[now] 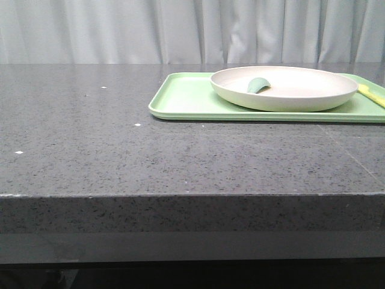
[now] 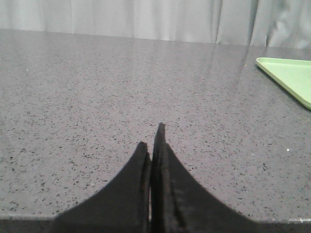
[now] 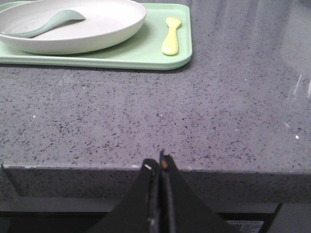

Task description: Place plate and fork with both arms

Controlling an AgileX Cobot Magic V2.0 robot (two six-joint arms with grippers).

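The cream-white plate [image 1: 284, 88] sits on a light-green tray [image 1: 186, 99] at the back right of the table, and it also shows in the right wrist view [image 3: 73, 26]. The pale yellow fork [image 3: 171, 41] lies on the tray beside the plate; the front view shows only its end [image 1: 373, 94] at the right edge. My left gripper [image 2: 152, 141] is shut and empty, low over bare table, far from the tray. My right gripper [image 3: 158, 162] is shut and empty at the table's front edge, well short of the tray. Neither gripper shows in the front view.
A grey-green spoon [image 1: 257, 85] lies in the plate, also seen in the right wrist view [image 3: 41, 26]. The grey speckled table [image 1: 90, 144] has a thick front edge [image 1: 180, 214]. A tray corner [image 2: 289, 77] shows in the left wrist view. Grey curtains hang behind.
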